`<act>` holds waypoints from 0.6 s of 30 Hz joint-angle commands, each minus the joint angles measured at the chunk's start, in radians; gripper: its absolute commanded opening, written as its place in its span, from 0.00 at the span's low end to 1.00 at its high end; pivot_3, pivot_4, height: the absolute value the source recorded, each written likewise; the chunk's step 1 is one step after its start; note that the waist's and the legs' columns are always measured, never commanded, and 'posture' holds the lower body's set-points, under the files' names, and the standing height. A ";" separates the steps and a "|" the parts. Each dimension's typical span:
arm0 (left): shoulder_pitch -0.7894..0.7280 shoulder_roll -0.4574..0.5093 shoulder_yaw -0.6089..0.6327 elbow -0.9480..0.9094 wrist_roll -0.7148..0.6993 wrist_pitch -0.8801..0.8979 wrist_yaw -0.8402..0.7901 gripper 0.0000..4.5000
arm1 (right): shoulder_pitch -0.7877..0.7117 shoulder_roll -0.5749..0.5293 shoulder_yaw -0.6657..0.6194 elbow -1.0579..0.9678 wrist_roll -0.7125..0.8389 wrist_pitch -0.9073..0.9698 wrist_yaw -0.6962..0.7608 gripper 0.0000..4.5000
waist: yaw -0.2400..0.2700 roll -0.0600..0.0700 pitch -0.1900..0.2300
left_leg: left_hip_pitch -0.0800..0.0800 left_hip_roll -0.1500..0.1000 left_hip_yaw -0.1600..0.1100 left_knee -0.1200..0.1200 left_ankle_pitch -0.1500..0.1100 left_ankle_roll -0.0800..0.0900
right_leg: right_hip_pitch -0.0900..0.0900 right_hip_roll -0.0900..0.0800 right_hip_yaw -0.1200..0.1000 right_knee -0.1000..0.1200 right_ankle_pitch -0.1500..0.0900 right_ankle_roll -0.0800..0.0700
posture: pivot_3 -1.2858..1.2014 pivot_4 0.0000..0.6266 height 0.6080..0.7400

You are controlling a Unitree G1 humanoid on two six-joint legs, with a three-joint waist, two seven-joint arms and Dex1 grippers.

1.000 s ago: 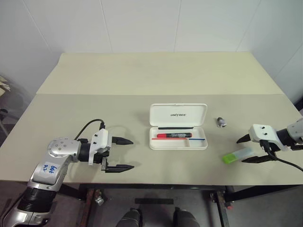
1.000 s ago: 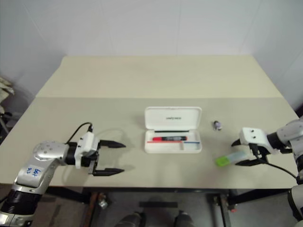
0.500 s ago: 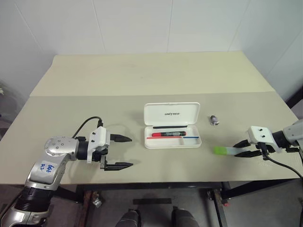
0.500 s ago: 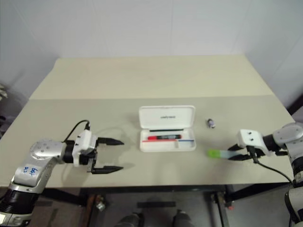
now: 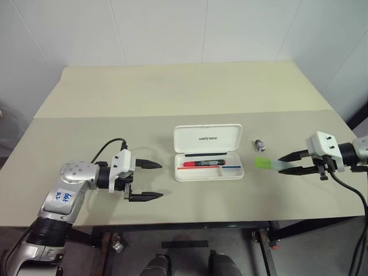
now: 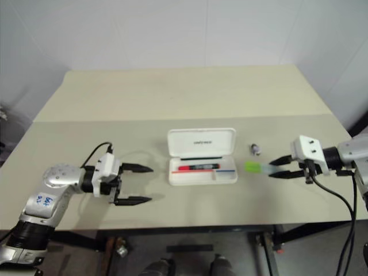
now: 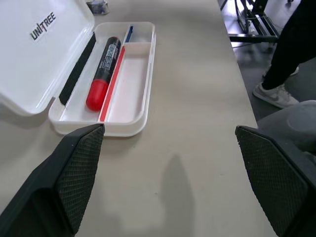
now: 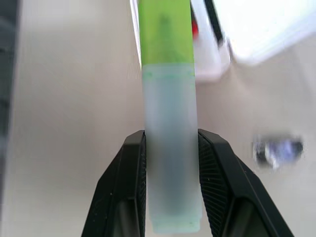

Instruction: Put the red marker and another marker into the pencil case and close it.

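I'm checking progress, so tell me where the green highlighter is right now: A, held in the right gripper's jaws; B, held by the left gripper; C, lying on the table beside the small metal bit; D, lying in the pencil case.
A: the green highlighter is clamped between the right gripper's jaws, above the table.

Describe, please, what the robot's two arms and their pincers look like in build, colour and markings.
The left arm is silver-grey metal with a blue handwritten label. Each wrist ends in a white housing: the left pincer and right pincer both have two slim black pointed fingers, whose inner pads are finely textured. Thin black cables loop from both wrists.
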 commanded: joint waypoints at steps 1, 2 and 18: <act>-0.023 0.000 0.004 0.008 0.002 -0.026 -0.005 1.00 | -0.004 0.009 -0.025 -0.216 0.001 0.186 -0.019 0.24 | 0.000 0.000 0.000 | 0.000 0.000 0.000 0.000 0.000 0.000 | 0.000 0.000 0.000 0.000 0.000 0.000 | 0.52 0.24 1.00; -0.024 -0.001 0.004 0.012 0.003 -0.027 -0.005 1.00 | -0.009 0.019 -0.019 -0.249 -0.022 0.224 -0.044 0.24 | 0.000 0.000 0.000 | 0.000 0.001 0.000 0.000 0.000 0.000 | 0.000 0.001 0.000 0.000 0.000 0.000 | 0.52 0.24 1.00; 0.000 0.008 0.030 0.019 0.004 -0.034 0.018 1.00 | -0.157 0.312 0.105 -0.390 -0.208 0.563 -0.125 0.24 | 0.002 0.000 0.000 | -0.002 0.001 0.001 0.000 -0.001 0.000 | -0.002 0.001 0.001 0.000 0.000 0.000 | 0.52 0.24 1.00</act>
